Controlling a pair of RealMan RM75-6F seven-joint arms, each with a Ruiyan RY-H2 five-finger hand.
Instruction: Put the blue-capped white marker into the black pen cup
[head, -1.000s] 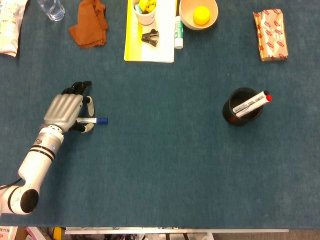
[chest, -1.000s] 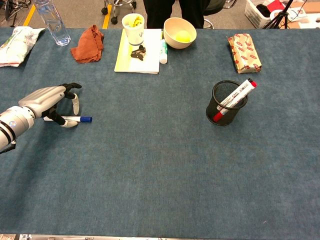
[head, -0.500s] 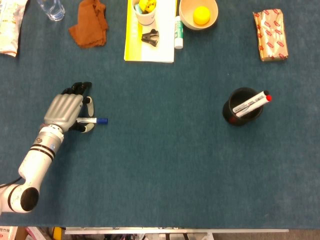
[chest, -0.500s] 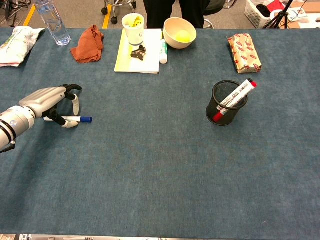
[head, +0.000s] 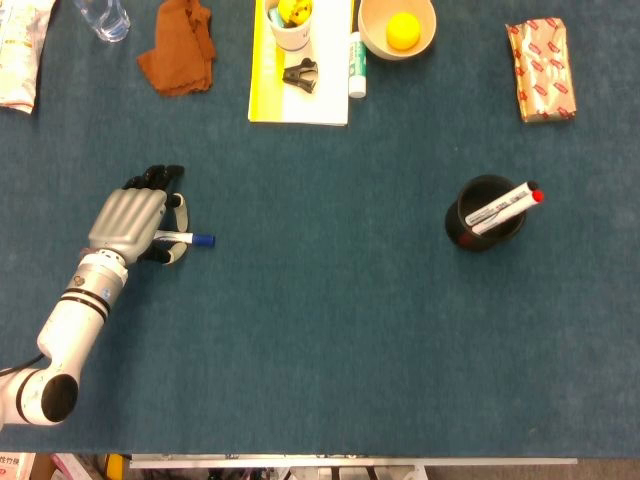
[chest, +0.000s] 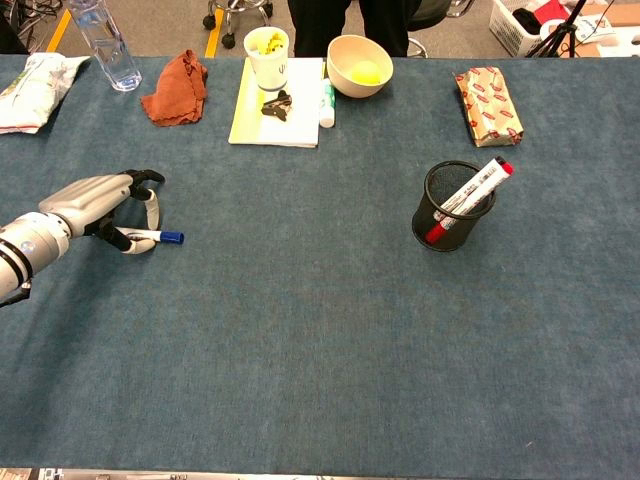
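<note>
The blue-capped white marker (head: 192, 239) (chest: 157, 236) lies low at the left of the blue table, cap pointing right. My left hand (head: 133, 220) (chest: 92, 203) is curled over its white end, thumb and fingers closed on the barrel; only the cap end sticks out. In the chest view the marker looks slightly tilted at the held end. The black mesh pen cup (head: 461, 226) (chest: 438, 228) stands far off at the right, with a red-capped white marker (head: 505, 205) (chest: 478, 185) leaning in it. My right hand is in neither view.
Along the far edge are a water bottle (chest: 105, 45), an orange cloth (head: 178, 45), a yellow pad (head: 300, 105) with a paper cup and a clip, a bowl (head: 380, 40) holding a yellow ball, and a wrapped packet (head: 541, 70). A white bag (chest: 30, 90) lies far left.
The left hand's fingers have closed tighter on the marker, whose held end has shifted a little toward the palm and up. The arm has barely moved.
</note>
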